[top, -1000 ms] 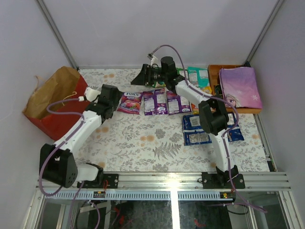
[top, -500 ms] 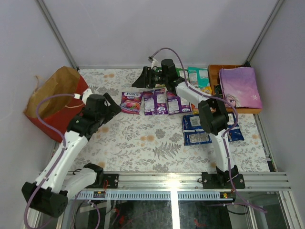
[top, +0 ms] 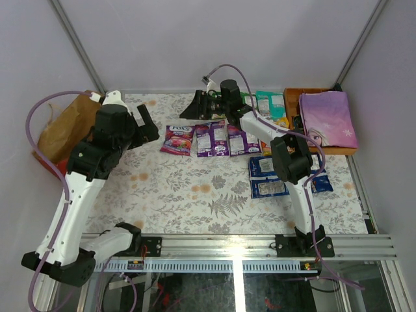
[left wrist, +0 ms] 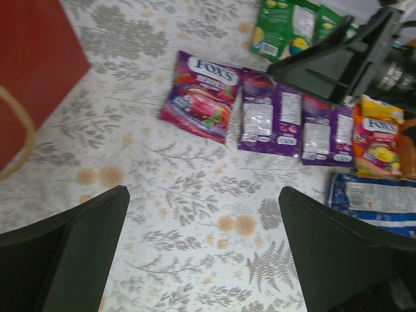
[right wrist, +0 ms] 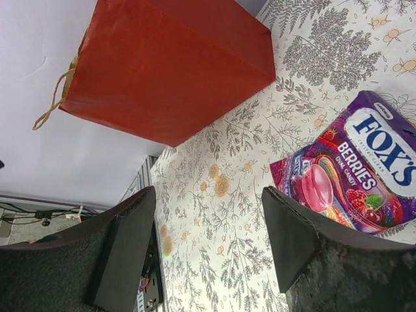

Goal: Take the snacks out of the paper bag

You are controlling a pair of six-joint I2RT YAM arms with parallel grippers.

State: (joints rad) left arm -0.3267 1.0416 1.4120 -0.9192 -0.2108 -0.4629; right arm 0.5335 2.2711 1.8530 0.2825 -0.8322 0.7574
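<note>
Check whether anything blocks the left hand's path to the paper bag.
Nothing visible does. The left hand is open over bare floral tablecloth, with the paper bag just to its left. The nearest purple packet lies on the other side.

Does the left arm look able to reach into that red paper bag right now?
Probably yes. The left gripper hangs open and empty just beside the paper bag, whose mouth opens upward, and nothing lies between them.

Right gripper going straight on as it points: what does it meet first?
Likely the red paper bag; the right gripper is open and empty. Depth is unclear.
</note>
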